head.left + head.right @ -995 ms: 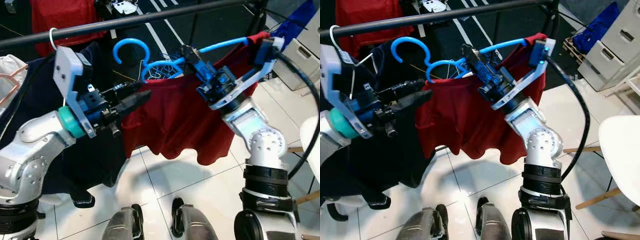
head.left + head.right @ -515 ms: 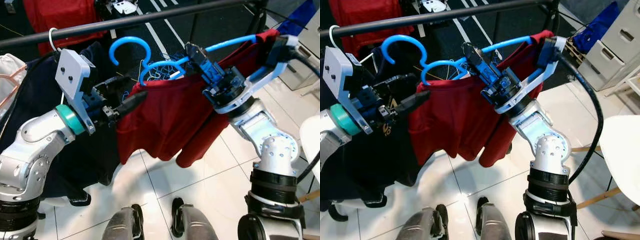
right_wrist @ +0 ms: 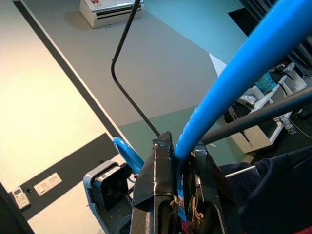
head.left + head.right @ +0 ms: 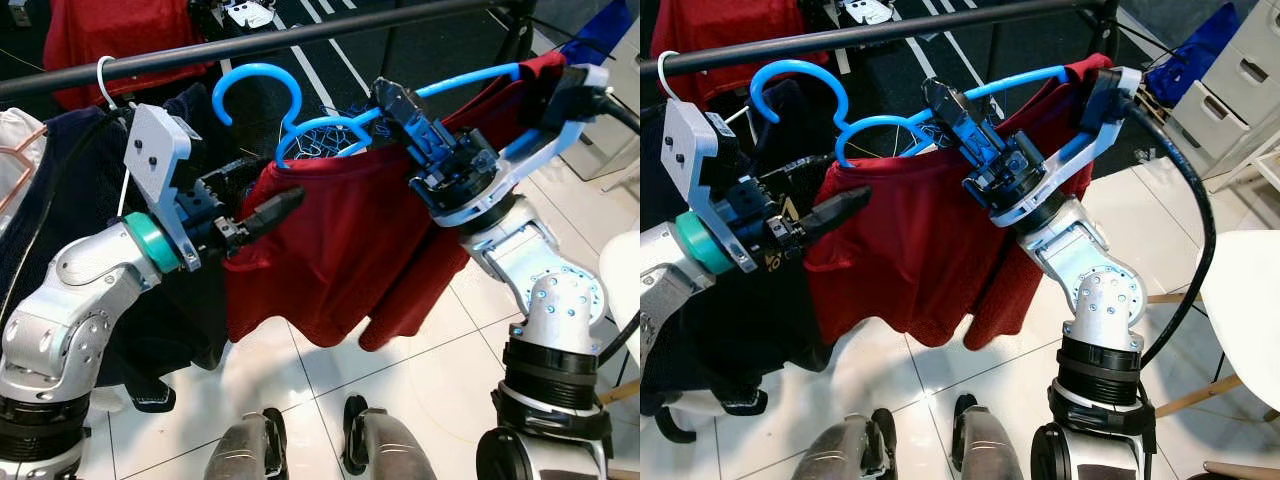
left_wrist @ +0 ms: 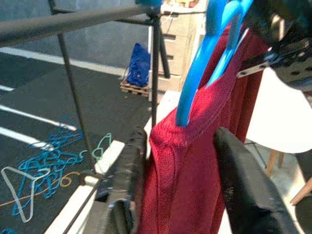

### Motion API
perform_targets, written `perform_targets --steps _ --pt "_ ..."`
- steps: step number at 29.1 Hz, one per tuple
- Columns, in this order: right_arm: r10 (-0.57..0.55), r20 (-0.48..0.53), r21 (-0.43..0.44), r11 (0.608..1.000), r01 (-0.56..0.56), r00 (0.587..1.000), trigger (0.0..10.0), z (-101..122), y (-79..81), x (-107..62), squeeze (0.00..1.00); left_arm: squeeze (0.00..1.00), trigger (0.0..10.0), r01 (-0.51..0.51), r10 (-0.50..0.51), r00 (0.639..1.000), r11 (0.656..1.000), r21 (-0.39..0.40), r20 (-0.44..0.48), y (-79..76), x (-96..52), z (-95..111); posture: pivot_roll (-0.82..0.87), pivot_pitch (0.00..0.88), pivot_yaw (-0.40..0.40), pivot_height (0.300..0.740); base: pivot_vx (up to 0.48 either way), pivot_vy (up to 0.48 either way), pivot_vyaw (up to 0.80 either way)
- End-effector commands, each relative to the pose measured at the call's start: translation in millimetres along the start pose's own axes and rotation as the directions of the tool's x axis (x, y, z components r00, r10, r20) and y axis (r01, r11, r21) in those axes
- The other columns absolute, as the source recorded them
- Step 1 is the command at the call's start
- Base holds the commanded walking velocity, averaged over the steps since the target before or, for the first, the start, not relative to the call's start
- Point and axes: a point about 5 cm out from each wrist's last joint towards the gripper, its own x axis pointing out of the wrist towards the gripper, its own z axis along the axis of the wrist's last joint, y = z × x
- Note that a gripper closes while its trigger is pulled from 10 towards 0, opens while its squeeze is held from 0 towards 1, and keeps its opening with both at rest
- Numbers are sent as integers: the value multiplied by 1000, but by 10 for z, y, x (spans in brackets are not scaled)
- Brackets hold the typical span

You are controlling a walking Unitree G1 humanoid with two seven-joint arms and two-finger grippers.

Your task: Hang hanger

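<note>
The black fingers of the right gripper are clamped on the upper arm of the blue hanger, close beside its neck, so the hanger is carried tilted, its far shoulder raised toward the right end of the black rail. A red shirt is draped over the hanger and hangs in folds below it. The hanger's hook is held just under the rail, near its middle, not yet over it. The fingers of the left gripper are spread apart on either side of the shirt's left shoulder edge, with the red cloth seen between the two pads in the left wrist view; whether the cloth is pressed cannot be told. Toward the left end of the rail, a dark garment is hung from a white hook. Below, white floor tiles are seen.
</note>
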Motion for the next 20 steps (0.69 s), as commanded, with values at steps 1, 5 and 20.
perform_targets --steps 1,5,20 --pt "35 8 -2 999 -35 999 0 24 65 25 0 0 4275 37 -37 999 999 -10 -4 -55 20 -5 -124 137 64 740 0 0 0" --pt "37 10 3 999 -37 999 0 25 72 35 0 0 0 39 -39 999 999 -20 10 -56 50 9 -123 140 63 740 0 0 0" --pt "26 20 6 1000 -26 999 0 5 44 75 0 0 0 86 -85 996 995 -47 16 -115 83 -1 -119 147 62 740 0 0 0"
